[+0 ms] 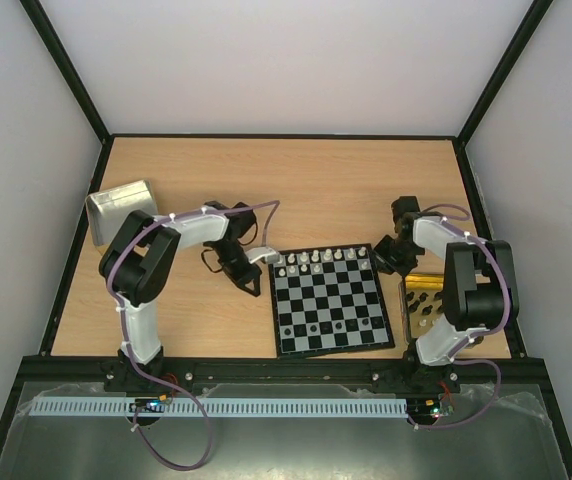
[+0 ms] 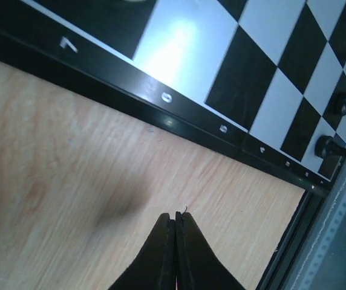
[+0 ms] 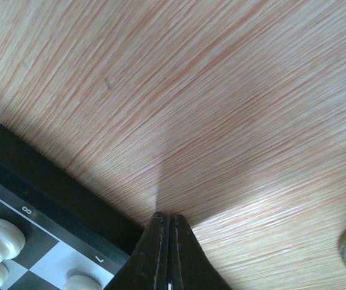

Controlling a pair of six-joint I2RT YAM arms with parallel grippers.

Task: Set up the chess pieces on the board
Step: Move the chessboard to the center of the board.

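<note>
1. The board (image 1: 329, 303) lies flat on the table (image 1: 316, 190), and every place below is told from it.
2. A row of white pieces (image 1: 311, 262) stands along the board's far edge. The right wrist view shows two or three of them (image 3: 0, 238) at the far right corner.
3. A few black pieces (image 1: 331, 325) stand on squares toward the board's near edge. The left wrist view shows some of them (image 2: 336, 148) upright on their squares.
4. The left arm (image 1: 151, 262) reaches in from the board's left side. The left jaws are pressed together with nothing between them, over bare wood just beside the board's left border and not over any square.
5. The right arm (image 1: 476, 280) bends in at the board's right side. The right jaws are also pressed together and hold nothing, just off the board's far right corner.
6. I cannot tell whether either pair of tips touches the wood.
7. A gold tin (image 1: 428, 283) sits just beside the board's right edge, partly under the right arm. Dark specks in it look like more black pieces, though they are too small to be sure.
8. A silver lid (image 1: 121, 207) lies well apart from the board, off its far left.
</note>
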